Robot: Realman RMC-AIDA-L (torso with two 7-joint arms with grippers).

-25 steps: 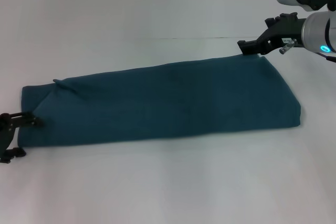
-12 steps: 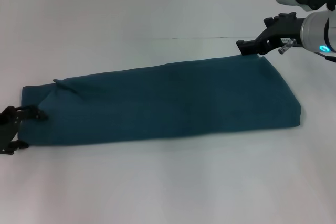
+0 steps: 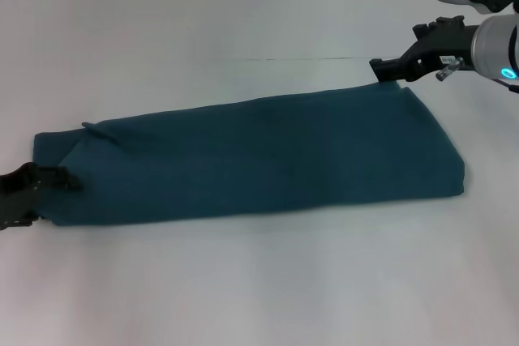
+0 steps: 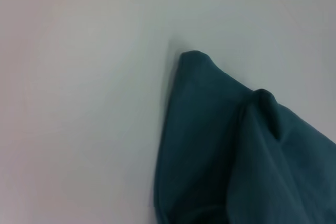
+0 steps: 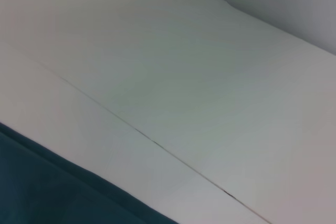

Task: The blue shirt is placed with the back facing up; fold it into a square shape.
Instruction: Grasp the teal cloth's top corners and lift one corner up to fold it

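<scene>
The blue shirt (image 3: pixel 259 155) is seen as soft, matt cloth with gentle creases, laid on a smooth, matt white table (image 3: pixel 243 281), while the right gripper (image 3: pixel 388 69) and left gripper (image 3: pixel 49 180) are finished in matt black.

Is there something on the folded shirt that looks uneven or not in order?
Mostly neat: the blue shirt lies as a long flat band. At its end by the left claw, one small fold stands up and the corner is wrinkled. The right claw is at the far corner.
</scene>
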